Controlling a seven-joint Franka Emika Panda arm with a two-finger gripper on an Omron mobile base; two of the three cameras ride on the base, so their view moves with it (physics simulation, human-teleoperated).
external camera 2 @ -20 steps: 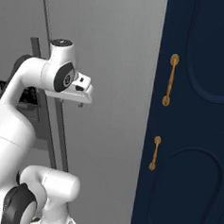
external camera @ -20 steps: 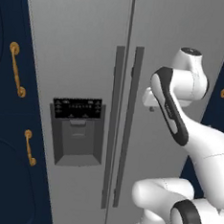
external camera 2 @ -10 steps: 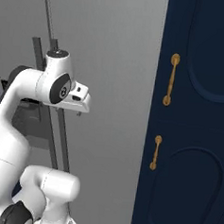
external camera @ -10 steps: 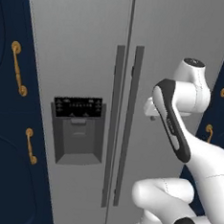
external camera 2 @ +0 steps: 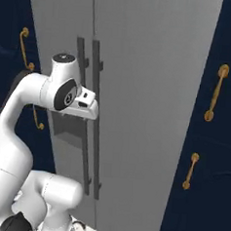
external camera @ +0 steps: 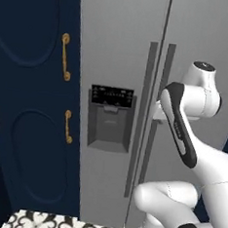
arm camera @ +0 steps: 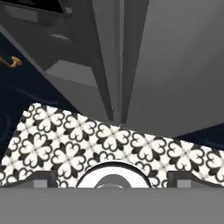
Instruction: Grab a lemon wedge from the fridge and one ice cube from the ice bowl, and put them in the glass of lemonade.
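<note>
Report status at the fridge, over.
Gripper open, empty, pointing down past the handles. Fridge doors both shut; lemon wedge not reached yet. Hand close to the right-door handle, not gripping it.

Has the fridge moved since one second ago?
No. The fridge keeps its place beside the navy cabinet; the whole view shifted together, so the camera moved, not the fridge.

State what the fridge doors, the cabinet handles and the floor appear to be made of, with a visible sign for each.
Fridge: likely brushed metal, flat grey with a dull sheen. Cabinet handles: probably brass, shiny gold. Floor: seemingly ceramic tile, with a repeating black-and-white pattern.
</note>
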